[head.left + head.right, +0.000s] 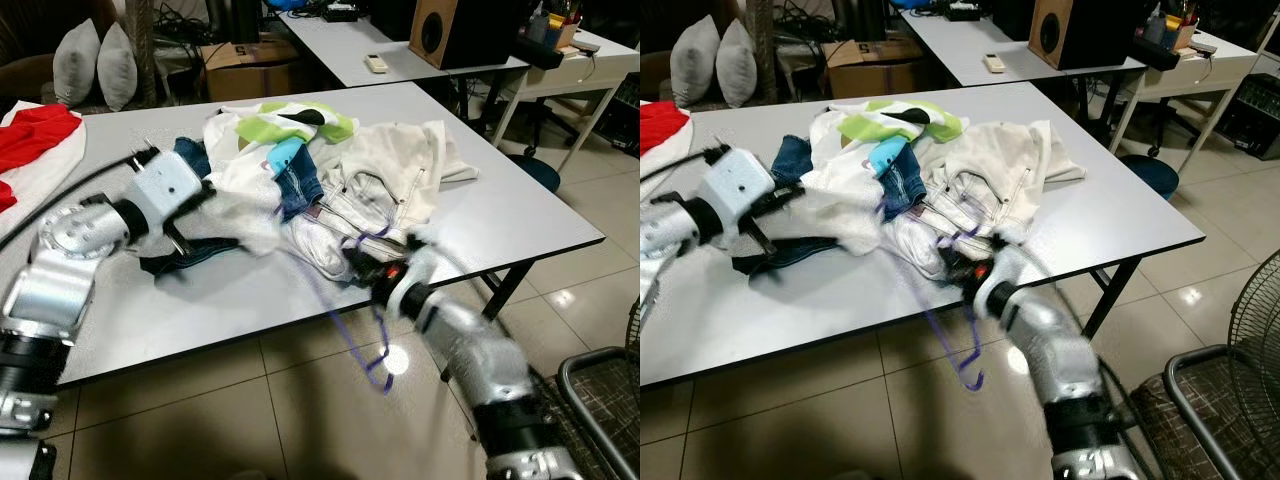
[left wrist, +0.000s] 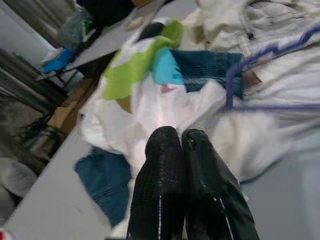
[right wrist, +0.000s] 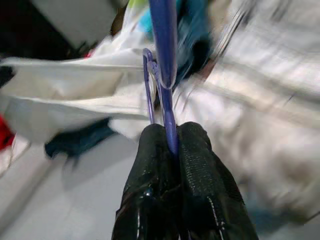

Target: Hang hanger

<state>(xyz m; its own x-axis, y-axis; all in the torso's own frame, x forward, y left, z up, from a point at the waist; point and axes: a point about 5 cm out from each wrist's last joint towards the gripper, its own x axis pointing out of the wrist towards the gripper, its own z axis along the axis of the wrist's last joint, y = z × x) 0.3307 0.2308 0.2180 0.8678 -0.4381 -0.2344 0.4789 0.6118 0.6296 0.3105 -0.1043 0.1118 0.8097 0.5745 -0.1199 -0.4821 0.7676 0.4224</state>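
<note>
Right wrist view is showing the right gripper (image 3: 172, 145) pinching a thin purple wire hanger (image 3: 164, 60) between its two black fingers, the rod running straight out from the fingertips toward the heap of clothes. From the head views, that gripper (image 1: 372, 268) is sitting at the near edge of the grey rectangular table (image 1: 520, 215), just beside the crumpled white trousers (image 1: 385, 185), and the hanger (image 1: 350, 335) is trailing from the fingers in two directions: one part is lying up across the pale cloth, the other is dangling below the table edge over the tiled floor (image 1: 200, 420), ending in a small curl. Its long axis is therefore slanting from the pile down toward the robot, with the grip near the middle. Motion blur is smearing this arm, so finer detail of the hook is hard to read.

The left gripper (image 1: 190, 225) is reaching into the left side of the pile, over a blue denim garment (image 1: 190, 155); its fingers (image 2: 160, 165) are pressed together and seem to be nipping a fold of white fabric, though I cannot be sure they are holding it. The right arm is clearly the one carrying the hanger.
</note>
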